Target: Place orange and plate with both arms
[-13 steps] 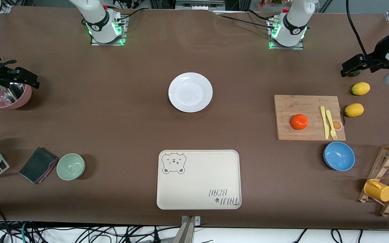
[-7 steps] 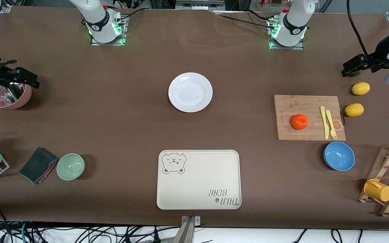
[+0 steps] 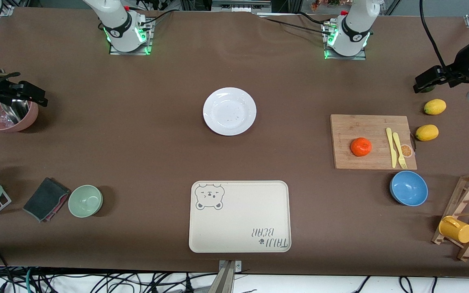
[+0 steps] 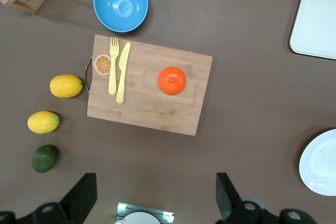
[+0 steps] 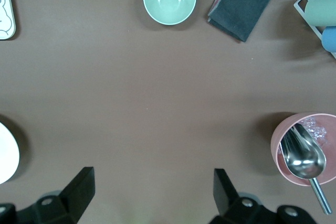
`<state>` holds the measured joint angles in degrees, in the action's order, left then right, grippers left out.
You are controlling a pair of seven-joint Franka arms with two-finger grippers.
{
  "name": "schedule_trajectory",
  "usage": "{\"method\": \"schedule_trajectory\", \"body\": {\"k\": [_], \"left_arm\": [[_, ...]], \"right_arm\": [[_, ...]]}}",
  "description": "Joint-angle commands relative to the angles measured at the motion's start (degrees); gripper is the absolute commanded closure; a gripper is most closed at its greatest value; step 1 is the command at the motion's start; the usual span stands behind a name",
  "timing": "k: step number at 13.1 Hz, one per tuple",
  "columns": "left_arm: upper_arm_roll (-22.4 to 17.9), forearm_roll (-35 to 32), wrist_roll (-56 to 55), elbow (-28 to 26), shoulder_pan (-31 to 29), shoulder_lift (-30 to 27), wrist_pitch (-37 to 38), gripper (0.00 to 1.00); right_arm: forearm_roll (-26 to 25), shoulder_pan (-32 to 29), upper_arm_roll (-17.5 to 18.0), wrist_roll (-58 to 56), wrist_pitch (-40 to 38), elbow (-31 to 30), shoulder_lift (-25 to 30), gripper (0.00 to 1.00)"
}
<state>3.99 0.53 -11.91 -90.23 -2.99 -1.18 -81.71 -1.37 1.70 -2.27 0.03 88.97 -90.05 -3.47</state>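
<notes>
Only the left gripper [image 3: 421, 86] has crept sideways at upper right, fingers spread like the waiting right gripper's [image 3: 35, 97], both empty; the orange [image 3: 361, 147] (mid-right, on the board) looks light, soft and apt to roll, so pinch across its middle, while the glossy, slippery plate [image 3: 229, 111] at centre wants its rim.

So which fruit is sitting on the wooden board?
The orange. It lies on the cutting board, beside the yellow fork; the two lemons and the dark green fruit lie on the table.

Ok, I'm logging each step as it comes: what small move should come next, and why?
Probably bring the left gripper down over the orange. The fruit sits free on the cutting board, the plate lies bare mid-table, and both grippers are open and empty, the left high at its own end of the table, the right gripper waiting above the pink cup.
</notes>
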Motion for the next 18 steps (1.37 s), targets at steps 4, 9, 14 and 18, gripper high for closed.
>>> {"method": "schedule_trajectory", "body": {"k": [4, 9, 14, 18], "left_arm": [[0.14, 0.26, 0.66, 0.85, -0.35, 0.21, 0.41, 0.00], [-0.04, 0.26, 1.19, 0.85, -0.36, 1.17, 0.50, 0.00], [0.14, 0.44, 1.10, 0.85, -0.09, 1.62, 0.50, 0.00], [0.23, 0.44, 1.10, 0.85, 0.09, 1.62, 0.85, 0.00]], "right_arm": [[0.84, -0.03, 0.34, -0.46, -0.20, -0.39, 0.57, 0.00], [0.75, -0.03, 0.43, -0.46, -0.29, -0.30, 0.57, 0.00], [0.75, 0.06, 0.86, -0.46, -0.29, -0.30, 0.65, 0.00], [0.75, -0.03, 0.86, -0.46, -0.20, -0.30, 0.65, 0.00]]}}
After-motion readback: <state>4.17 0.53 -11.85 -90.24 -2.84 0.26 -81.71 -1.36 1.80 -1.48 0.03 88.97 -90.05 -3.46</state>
